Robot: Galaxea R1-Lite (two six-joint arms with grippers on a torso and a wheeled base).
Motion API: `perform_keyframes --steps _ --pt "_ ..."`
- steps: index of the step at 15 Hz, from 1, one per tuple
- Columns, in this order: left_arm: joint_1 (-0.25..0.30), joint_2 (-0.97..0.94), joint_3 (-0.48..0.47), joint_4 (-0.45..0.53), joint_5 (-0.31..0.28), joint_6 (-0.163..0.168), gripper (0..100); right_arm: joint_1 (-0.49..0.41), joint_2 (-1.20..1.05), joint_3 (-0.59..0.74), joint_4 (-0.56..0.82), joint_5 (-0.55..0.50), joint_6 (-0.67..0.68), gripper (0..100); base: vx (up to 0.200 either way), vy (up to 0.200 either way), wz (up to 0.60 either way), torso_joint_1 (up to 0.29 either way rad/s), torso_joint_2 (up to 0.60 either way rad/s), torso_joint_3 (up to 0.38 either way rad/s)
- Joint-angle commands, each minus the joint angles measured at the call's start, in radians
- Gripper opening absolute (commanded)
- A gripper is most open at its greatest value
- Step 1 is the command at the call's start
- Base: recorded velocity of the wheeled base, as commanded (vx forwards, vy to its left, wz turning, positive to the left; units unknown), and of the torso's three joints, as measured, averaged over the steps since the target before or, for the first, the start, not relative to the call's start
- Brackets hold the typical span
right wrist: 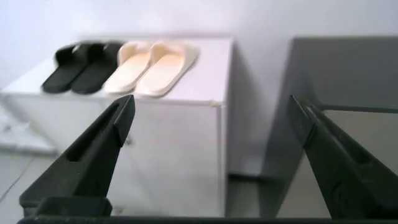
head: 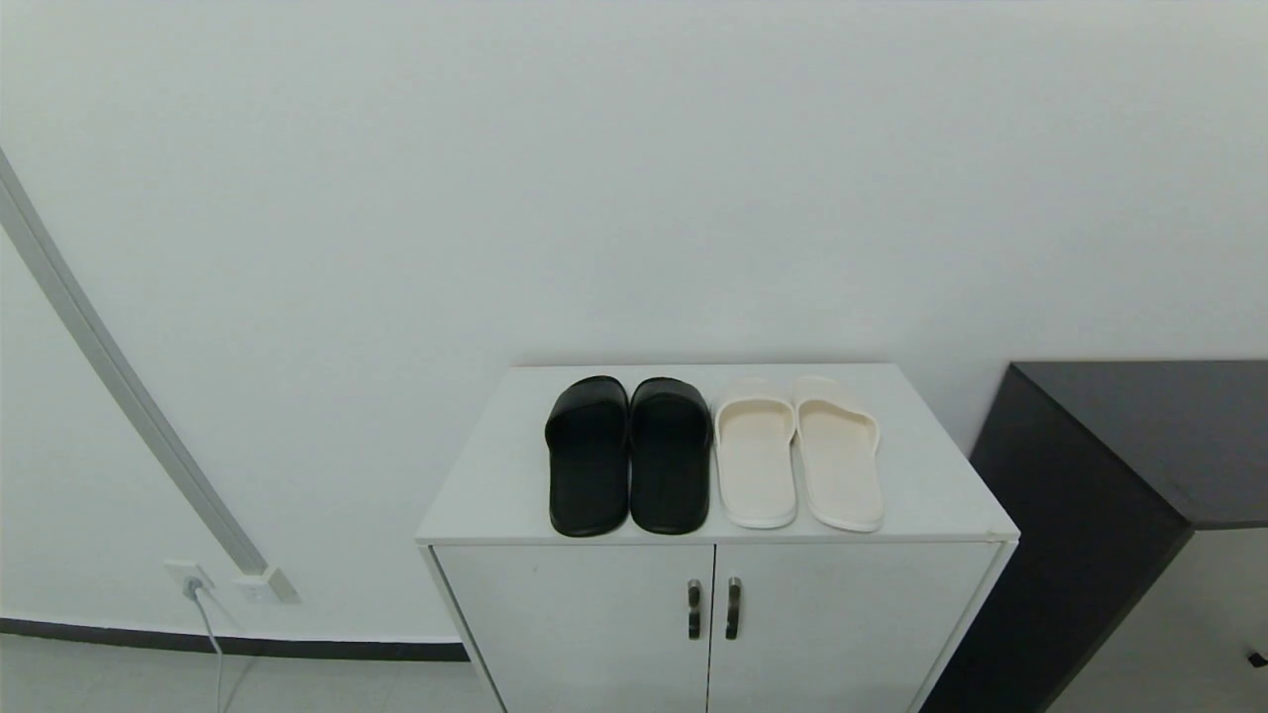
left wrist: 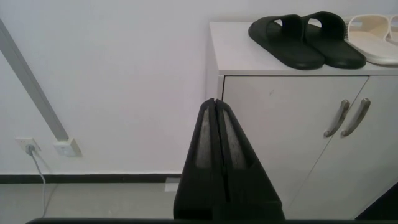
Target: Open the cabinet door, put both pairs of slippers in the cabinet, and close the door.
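A white two-door cabinet (head: 594, 634) stands against the wall with both doors closed and two dark handles (head: 713, 608) at the centre seam. On its top sit a black pair of slippers (head: 628, 456) and, to their right, a cream pair of slippers (head: 798, 451). In the left wrist view my left gripper (left wrist: 215, 102) is shut with nothing in it, low and to the left of the cabinet (left wrist: 292, 124), short of the black slippers (left wrist: 306, 40). In the right wrist view my right gripper (right wrist: 211, 109) is open and empty, off the cabinet's right front, with the cream slippers (right wrist: 152, 59) beyond it.
A dark grey cabinet (head: 1119, 515) stands close to the right of the white one. On the left wall a grey conduit (head: 109, 366) runs down to a socket (head: 188, 576) with a cable plugged in. Open floor lies left of the cabinet.
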Motion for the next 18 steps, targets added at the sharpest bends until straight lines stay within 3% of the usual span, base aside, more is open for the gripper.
perform_keyframes --steps 1,4,7,9,16,18 --pt "0.0 0.001 0.0 0.0 0.001 0.0 0 0.062 0.376 -0.012 -0.14 0.069 0.013 100 0.0 0.0 0.0 0.0 0.0 0.0" --pt "0.0 0.001 0.0 0.0 0.0 0.0 0 0.201 0.608 -0.012 -0.326 0.021 0.081 100 0.0 0.0 0.0 0.0 0.0 0.0" --pt "0.0 0.001 -0.002 0.0 0.0 -0.01 0 0.408 0.844 -0.023 -0.539 -0.158 0.173 100 0.0 0.0 0.0 0.0 0.0 0.0" --pt "0.0 0.001 -0.002 0.0 0.0 -0.017 0 0.484 0.976 -0.072 -0.643 -0.243 0.217 100 0.0 0.0 0.0 0.0 0.0 0.0" --pt "0.0 0.001 -0.002 0.0 0.0 -0.017 0 0.722 1.229 -0.356 -0.657 -0.537 0.22 100 0.0 0.0 0.0 0.0 0.0 0.0" --pt "0.0 0.001 -0.002 0.0 0.0 -0.017 0 0.751 1.332 -0.432 -0.657 -0.603 0.222 100 0.0 0.0 0.0 0.0 0.0 0.0"
